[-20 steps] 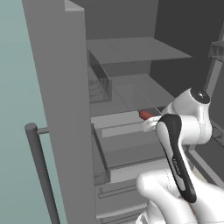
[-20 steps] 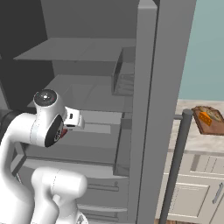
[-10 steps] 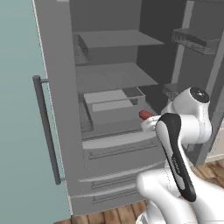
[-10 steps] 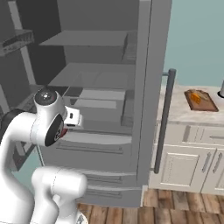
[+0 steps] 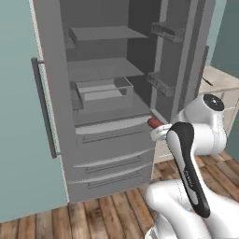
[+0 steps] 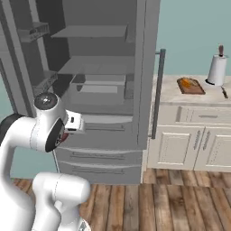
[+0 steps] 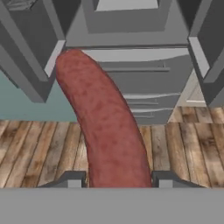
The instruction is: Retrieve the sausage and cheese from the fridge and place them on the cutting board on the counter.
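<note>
The sausage is held between the part-closed gripper tips. It is best carried level to the cutting board, the clamp kept firm.

Sausage: mottled reddish-brown. Fridge: plain grey throughout. Cutting board: brown wood. Counter: pale beige, marbled. Floor: brown wood planks.

A home kitchen — a tall grey fridge stands open with bare shelves and lower drawers, beside cream cabinets under a pale marbled counter. A cutting board and paper towel roll sit there — wood-plank floor, teal walls.
</note>
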Tool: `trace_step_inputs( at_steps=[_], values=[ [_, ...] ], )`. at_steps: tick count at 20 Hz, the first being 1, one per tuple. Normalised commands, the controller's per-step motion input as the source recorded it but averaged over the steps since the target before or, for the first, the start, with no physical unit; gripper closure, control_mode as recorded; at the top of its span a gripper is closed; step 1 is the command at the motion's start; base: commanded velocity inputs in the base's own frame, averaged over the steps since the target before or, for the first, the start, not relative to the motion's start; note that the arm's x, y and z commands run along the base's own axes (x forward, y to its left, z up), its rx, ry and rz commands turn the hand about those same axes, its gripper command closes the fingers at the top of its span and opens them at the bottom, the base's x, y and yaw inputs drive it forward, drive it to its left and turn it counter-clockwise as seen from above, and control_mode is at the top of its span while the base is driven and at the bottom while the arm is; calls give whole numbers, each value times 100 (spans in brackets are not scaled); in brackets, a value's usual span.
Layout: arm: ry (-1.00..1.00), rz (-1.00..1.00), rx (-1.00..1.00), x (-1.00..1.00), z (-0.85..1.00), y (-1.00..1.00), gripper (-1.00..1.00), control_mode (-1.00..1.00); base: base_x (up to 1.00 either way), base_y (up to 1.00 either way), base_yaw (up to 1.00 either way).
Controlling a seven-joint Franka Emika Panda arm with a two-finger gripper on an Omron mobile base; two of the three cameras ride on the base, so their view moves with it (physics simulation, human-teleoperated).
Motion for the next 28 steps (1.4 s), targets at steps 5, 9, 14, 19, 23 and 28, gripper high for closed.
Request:
trace_step_inputs(
  at_steps=[5,9,14,19,23,28],
  values=[
    [0,0,0,0,0,0,100,100,0,-2,-69],
    [0,0,0,0,0,0,100,100,0,0,-75],
    [0,0,0,0,0,0,100,100,4,-25,-73],
    [0,0,0,0,0,0,100,100,21,-30,-71],
    [0,0,0,0,0,0,100,100,56,-14,-63],
    [0,0,0,0,0,0,100,100,100,0,-15]
  ],
)
